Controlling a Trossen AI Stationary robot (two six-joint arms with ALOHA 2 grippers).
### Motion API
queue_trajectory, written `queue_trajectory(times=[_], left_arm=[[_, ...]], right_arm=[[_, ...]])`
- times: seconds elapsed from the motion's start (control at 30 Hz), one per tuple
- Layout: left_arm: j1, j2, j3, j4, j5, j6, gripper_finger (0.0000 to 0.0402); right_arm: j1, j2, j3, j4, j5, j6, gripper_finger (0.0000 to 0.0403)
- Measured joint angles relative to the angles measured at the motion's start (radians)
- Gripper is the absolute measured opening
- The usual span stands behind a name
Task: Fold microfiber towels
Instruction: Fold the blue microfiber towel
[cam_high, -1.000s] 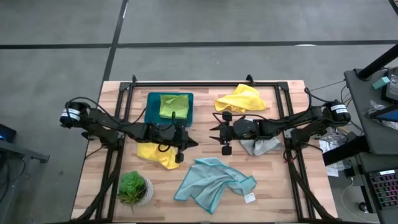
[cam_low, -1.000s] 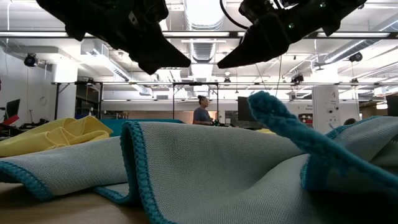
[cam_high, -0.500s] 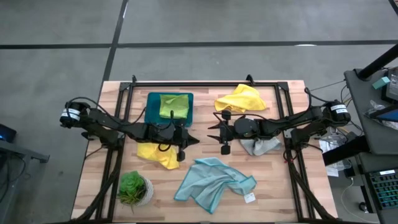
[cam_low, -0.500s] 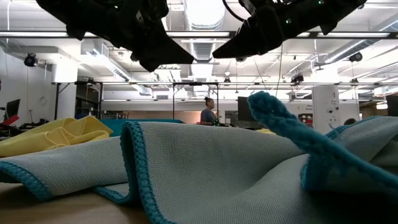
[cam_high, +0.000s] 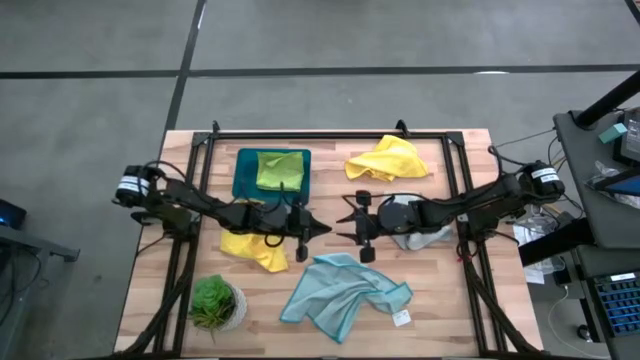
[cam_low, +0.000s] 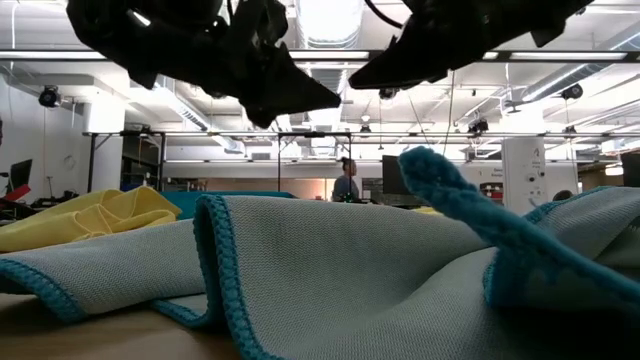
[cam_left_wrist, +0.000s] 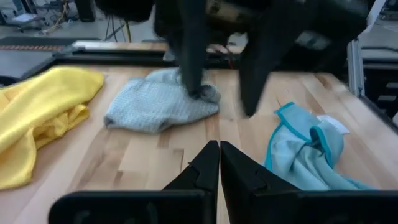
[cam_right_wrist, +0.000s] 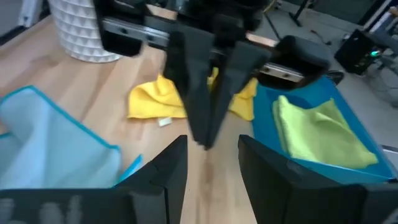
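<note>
Over the crumpled light blue microfiber towel (cam_high: 345, 290), my pinched-together left gripper (cam_high: 322, 229) could bump the parted, empty right gripper (cam_high: 340, 225).

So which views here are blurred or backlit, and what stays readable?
Left wrist view: the other arm is smeared dark, yet the grey towel reads fine. Right wrist view: soft throughout, the lime towel still clear. Low view: ceiling lights leave both grippers as black silhouettes, and the blue towel fills the foreground sharply. High view: evenly lit, no glare.
</note>
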Motion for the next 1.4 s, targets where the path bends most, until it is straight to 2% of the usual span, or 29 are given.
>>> queue_trajectory(times=[0.27,0.47,0.67,0.97,1.2,1.3,1.4], left_arm=[[-0.001,-0.003,0.001,0.035,0.001,0.002,0.0],[-0.001,-0.017,0.004,0.03,0.001,0.011,0.0],[-0.002,-0.082,0.004,0.02,0.004,0.079,0.0],[-0.006,-0.117,0.002,-0.046,0.019,0.07,0.0],[-0.01,-0.117,0.002,-0.07,0.021,0.017,0.0],[-0.009,-0.117,0.002,-0.068,0.021,-0.001,0.0],[-0.01,-0.113,0.002,-0.058,0.021,-0.021,0.0]], right_arm=[[0.025,0.0,-0.001,0.007,0.001,0.013,0.0134],[0.025,0.0,0.031,0.079,0.005,-0.08,0.0134],[0.025,0.0,0.107,0.019,0.005,-0.142,0.0134],[0.056,0.0,0.177,-0.339,0.003,0.066,0.0134],[0.116,0.0,0.16,-0.424,0.0,0.137,0.0134],[0.131,0.0,0.154,-0.438,-0.008,0.218,0.0134],[0.131,0.0,0.152,-0.451,-0.076,0.29,0.0139]])
